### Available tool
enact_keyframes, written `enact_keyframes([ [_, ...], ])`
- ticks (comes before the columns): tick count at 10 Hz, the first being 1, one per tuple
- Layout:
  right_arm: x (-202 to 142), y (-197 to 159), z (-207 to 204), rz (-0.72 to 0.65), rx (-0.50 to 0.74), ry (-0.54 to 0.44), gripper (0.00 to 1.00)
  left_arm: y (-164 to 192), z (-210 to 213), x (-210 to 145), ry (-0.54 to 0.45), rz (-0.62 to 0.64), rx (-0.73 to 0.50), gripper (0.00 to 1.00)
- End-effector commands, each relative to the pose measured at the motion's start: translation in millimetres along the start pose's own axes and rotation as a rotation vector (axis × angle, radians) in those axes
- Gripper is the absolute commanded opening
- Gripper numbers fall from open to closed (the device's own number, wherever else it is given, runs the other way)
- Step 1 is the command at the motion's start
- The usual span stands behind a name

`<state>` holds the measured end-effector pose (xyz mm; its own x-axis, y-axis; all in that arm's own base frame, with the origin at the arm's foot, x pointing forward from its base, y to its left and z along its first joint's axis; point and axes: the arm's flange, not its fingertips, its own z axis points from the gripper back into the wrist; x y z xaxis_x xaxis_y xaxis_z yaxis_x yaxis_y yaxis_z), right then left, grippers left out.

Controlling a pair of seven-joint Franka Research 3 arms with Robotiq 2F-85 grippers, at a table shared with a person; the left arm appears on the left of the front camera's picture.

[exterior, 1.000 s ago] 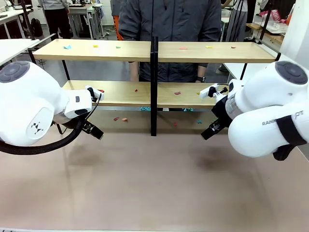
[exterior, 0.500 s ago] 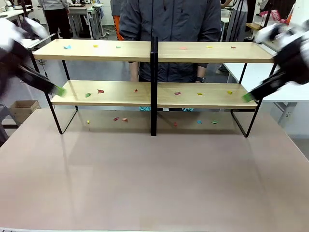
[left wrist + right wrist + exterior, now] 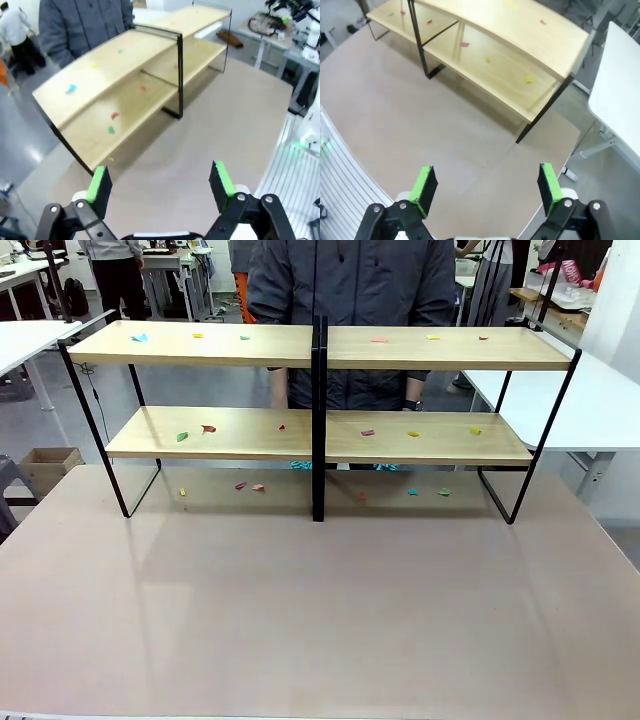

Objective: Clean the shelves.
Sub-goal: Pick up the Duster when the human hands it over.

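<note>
Two joined shelves (image 3: 319, 420) stand on the far side of the table (image 3: 320, 610) in the front view, with coloured scraps (image 3: 208, 428) dotting their boards and a person (image 3: 350, 280) behind. Left wrist view: the left jaws are spread wide and empty above the table, shelves ahead. Right wrist view: the right jaws are likewise wide apart and empty, shelves beyond.

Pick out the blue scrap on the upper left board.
The blue scrap lies nearest the left end of the shelves' top board; the yellow scrap and green scrap lie farther right.
</note>
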<state>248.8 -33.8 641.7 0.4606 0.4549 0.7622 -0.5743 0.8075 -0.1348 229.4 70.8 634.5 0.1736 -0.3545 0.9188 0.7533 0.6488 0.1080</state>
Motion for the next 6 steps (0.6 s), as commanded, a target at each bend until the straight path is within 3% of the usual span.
enact_keyframes([
  [1,-4.5,-7.6,-4.1,-0.004,0.019,-0.032,1.00,-24.7,-26.8,-29.8,-0.087,-0.024,-0.035,1.00],
  [4,-9.5,-11.4,3.2,-0.016,0.021,-0.066,1.00,-27.7,-36.9,-24.6,-0.168,-0.014,-0.010,1.00],
  [6,-9.9,-12.0,5.2,-0.016,0.016,-0.072,1.00,-29.2,-38.0,-25.1,-0.172,0.004,-0.011,1.00],
])
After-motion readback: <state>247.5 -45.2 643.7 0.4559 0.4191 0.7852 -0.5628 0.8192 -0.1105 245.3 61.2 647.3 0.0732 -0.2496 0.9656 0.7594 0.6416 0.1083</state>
